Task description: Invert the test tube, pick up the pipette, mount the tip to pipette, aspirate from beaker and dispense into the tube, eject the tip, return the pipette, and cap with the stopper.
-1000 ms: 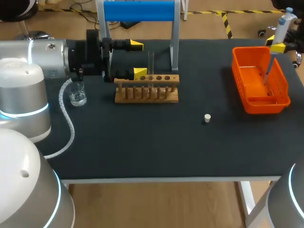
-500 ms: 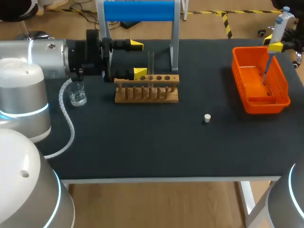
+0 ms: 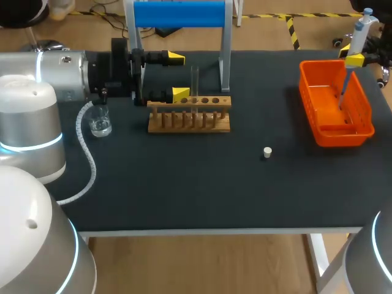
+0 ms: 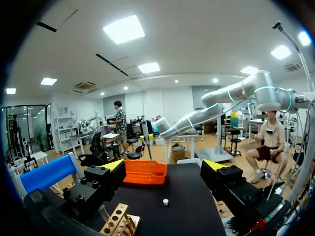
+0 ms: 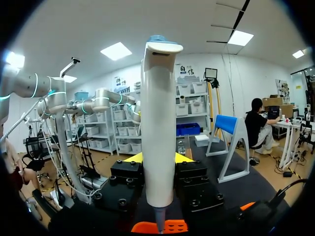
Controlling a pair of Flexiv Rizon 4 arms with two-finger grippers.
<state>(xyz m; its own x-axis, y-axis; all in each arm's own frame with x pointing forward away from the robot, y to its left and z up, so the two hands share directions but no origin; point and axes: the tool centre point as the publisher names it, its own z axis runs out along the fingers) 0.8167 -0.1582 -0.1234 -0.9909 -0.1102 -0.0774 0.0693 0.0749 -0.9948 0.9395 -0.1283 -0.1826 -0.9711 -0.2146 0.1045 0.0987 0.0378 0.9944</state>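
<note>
Pipette (image 3: 357,37) is still, its tip inside the orange basket (image 3: 343,136), clamped in our right claw (image 3: 356,60); left claw (image 3: 177,76) gapes empty. We judge it staying at the basket.

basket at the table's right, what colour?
Orange. The basket shows best in the head view.

Black table (image 3: 184,193): wooden rack (image 3: 190,121), beaker (image 3: 100,125), stopper (image 3: 267,152), orange basket (image 3: 308,98).

Right hand (image 3: 356,59) holds the pipette (image 3: 360,29) over the orange basket (image 3: 340,136).
</note>
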